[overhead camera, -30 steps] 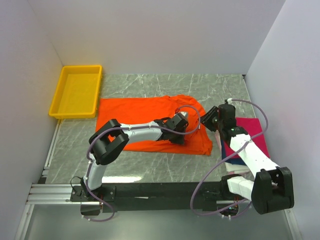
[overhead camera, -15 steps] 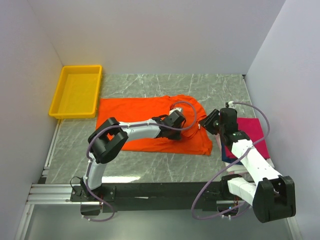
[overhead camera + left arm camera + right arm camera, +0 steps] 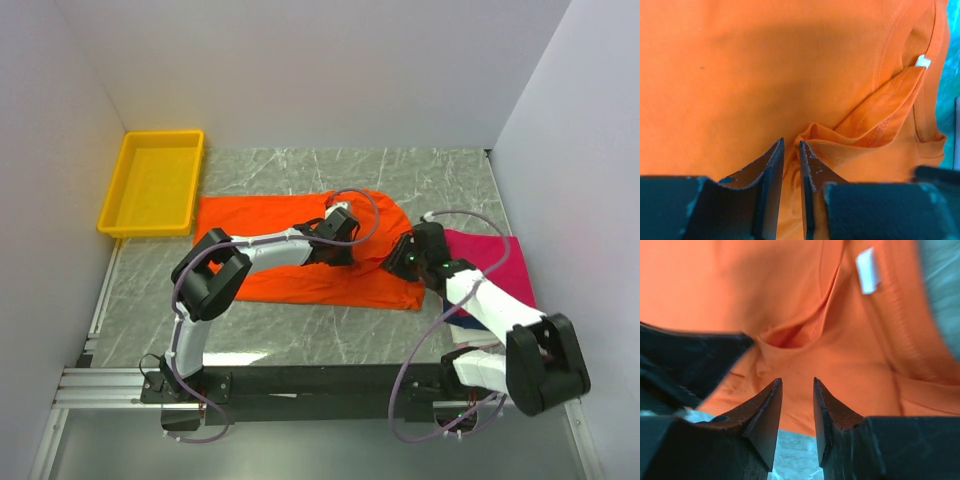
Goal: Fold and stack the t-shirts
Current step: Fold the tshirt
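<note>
1. Left gripper [image 3: 790, 143] pinches a raised fold of the orange t-shirt [image 3: 265, 222] near its collar.
2. Right gripper [image 3: 797, 382], as I see it, is slightly parted and empty over the shirt's right near edge.
3. Magenta t-shirt [image 3: 497, 262] lies far right.

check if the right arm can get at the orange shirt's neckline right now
Probably yes: the right pincer points at the neckline of the orange t-shirt, only cloth ahead, though the left pincer crowds close.
</note>
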You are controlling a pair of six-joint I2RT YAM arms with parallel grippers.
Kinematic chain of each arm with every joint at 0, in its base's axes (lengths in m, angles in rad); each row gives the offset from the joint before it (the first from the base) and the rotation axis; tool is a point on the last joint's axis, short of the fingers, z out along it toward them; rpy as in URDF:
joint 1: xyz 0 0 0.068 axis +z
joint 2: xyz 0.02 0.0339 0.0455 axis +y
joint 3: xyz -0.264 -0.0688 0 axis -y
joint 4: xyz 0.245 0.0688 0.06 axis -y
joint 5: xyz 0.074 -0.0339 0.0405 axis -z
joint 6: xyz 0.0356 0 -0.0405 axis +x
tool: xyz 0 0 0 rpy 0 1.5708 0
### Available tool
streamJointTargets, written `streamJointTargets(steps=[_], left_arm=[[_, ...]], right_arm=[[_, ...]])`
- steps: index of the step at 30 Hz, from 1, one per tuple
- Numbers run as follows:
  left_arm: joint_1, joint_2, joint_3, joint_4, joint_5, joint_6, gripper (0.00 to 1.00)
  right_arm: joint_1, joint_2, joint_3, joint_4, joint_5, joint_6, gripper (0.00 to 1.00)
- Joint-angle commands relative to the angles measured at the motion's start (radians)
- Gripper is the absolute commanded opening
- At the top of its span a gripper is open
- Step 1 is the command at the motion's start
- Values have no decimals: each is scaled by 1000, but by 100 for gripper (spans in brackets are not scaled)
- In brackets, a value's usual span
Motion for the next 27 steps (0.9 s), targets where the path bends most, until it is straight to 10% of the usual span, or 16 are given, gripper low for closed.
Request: streamJointTargets(steps=[1, 27], left_arm=[[15, 9, 13, 47, 14, -16, 25], [191, -313, -229, 73, -29, -72, 28]], right_arm=[[59, 67, 53, 10, 63, -20, 39], [114, 544, 372, 42, 57, -65, 40]])
